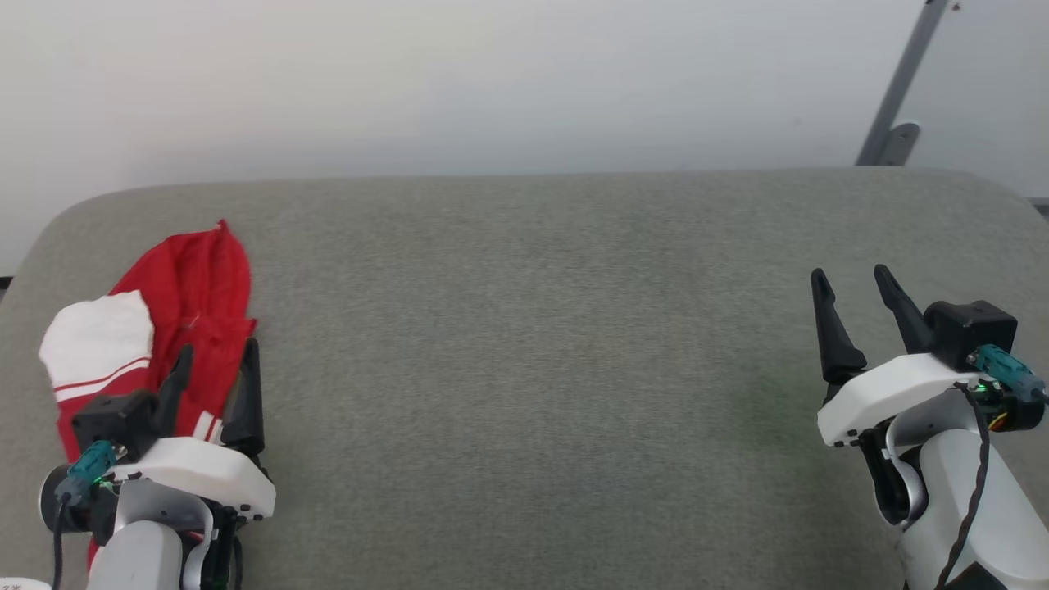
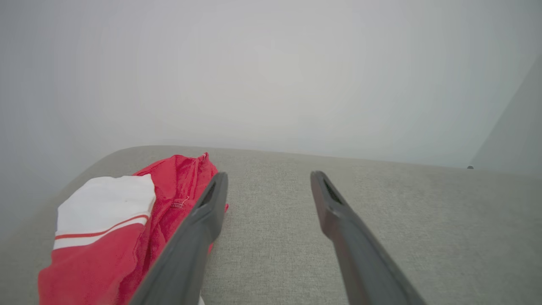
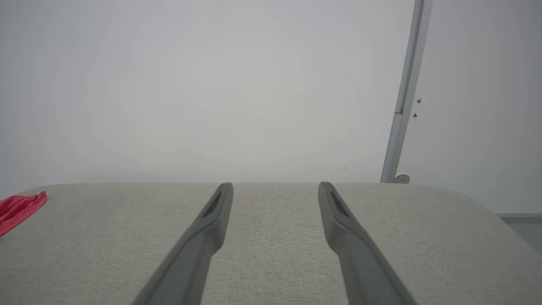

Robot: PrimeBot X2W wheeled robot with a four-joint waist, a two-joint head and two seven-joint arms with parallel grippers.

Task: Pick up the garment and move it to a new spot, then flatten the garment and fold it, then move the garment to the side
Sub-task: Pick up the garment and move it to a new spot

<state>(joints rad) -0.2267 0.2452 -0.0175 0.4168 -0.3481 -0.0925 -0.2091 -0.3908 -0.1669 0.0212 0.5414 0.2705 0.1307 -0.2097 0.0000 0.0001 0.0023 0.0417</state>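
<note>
The garment is a red shirt with a white, red-striped sleeve, lying bunched at the far left of the grey padded surface. My left gripper hovers over its near right part, open and empty. In the left wrist view the garment lies left of and partly under the left finger, and the left gripper holds nothing. My right gripper stands open at the far right, far from the cloth. In the right wrist view the right gripper is empty and a red tip of the garment shows at the left edge.
A white wall rises right behind the surface's far edge. A grey metal post with a foot bracket stands at the back right. The surface's corners are rounded, and bare grey cloth stretches between the two arms.
</note>
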